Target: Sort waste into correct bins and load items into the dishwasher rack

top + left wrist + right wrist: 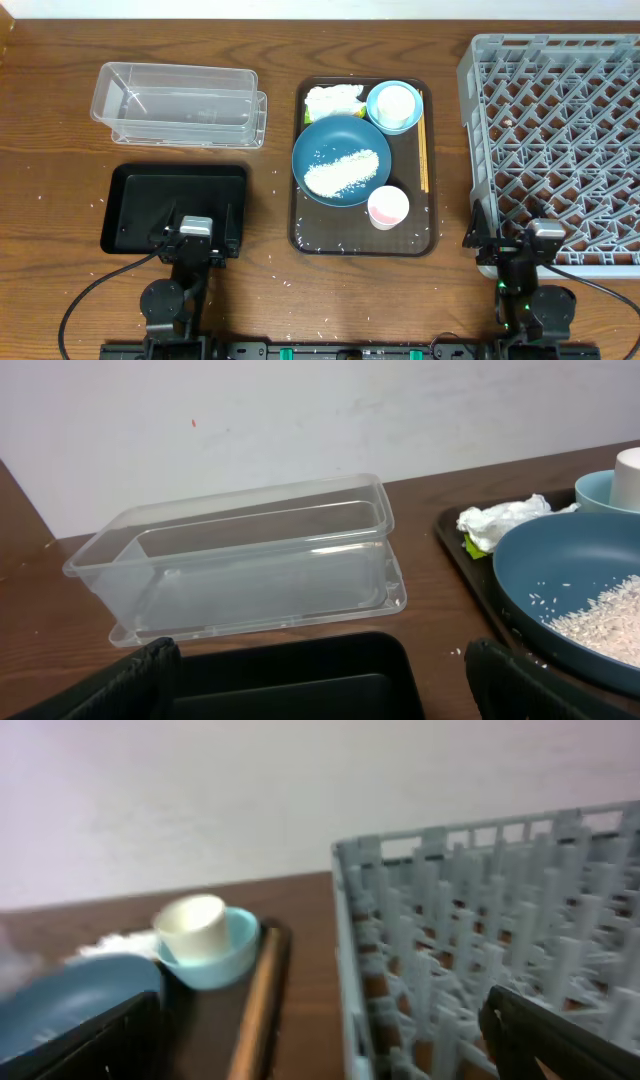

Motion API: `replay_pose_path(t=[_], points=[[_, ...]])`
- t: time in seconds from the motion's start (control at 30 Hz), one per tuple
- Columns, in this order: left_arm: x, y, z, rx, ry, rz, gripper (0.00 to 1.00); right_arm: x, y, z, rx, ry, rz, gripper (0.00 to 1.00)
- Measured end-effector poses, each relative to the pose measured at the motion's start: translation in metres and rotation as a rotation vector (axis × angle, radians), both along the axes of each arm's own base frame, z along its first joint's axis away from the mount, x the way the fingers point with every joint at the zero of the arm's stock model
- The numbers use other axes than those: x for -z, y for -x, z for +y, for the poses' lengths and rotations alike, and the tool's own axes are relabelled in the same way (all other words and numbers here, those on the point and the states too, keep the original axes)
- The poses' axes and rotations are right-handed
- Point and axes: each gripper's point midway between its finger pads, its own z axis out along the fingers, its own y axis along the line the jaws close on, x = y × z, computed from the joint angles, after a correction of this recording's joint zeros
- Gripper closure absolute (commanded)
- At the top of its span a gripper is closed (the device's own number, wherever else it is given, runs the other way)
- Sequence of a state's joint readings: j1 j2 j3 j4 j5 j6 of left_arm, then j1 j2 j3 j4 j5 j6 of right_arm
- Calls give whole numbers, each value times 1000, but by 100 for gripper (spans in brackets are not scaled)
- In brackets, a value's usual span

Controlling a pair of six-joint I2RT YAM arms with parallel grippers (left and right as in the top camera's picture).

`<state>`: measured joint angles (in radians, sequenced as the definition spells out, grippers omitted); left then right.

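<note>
A dark blue plate (340,150) with a heap of rice (345,172) lies on a brown serving tray. Behind it sit a crumpled napkin (333,98) with a yellow-green wrapper (472,545) and a light blue bowl (380,118) holding a white cup (394,102). A pink cup (388,207) and chopsticks (422,140) are on the same tray. My left gripper (196,236) stands open over the black tray (140,205), with the clear tub (180,103) behind. My right gripper (522,240) is open at the grey rack's (555,120) front left corner. Both hold nothing.
The brown serving tray (310,235) sits mid-table between the bins and the rack. Loose rice grains lie scattered on the wooden table (270,262) around it. A pale wall rises behind the table in both wrist views.
</note>
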<state>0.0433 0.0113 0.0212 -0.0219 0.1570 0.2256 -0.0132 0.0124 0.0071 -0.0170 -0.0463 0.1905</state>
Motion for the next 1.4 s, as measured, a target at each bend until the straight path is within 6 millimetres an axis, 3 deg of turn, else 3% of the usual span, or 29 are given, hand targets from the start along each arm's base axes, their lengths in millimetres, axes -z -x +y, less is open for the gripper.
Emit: replay_pose_path(t=[0.17,0.4,0.57,0.63,0.77,1.13,1.4], points=[[0,0,0,0,0,0,7,-4,0,10,-57,-110,-10,1],[0,0,0,0,0,0,7,-61,7,15,-119,-307,-225,1],[0,0,0,0,0,0,7,-115,26,15,-177,-403,-439,1],[0,0,0,0,0,0,7,-121,27,15,-185,-426,-447,1],[0,0,0,0,0,0,7,-118,12,22,-199,-434,-317,1],[0,0,0,-2,-1,1,7,-114,-40,87,-475,-235,341,1],[0,0,1,-3,-1,1,7,-85,-31,151,-597,82,788,1]])
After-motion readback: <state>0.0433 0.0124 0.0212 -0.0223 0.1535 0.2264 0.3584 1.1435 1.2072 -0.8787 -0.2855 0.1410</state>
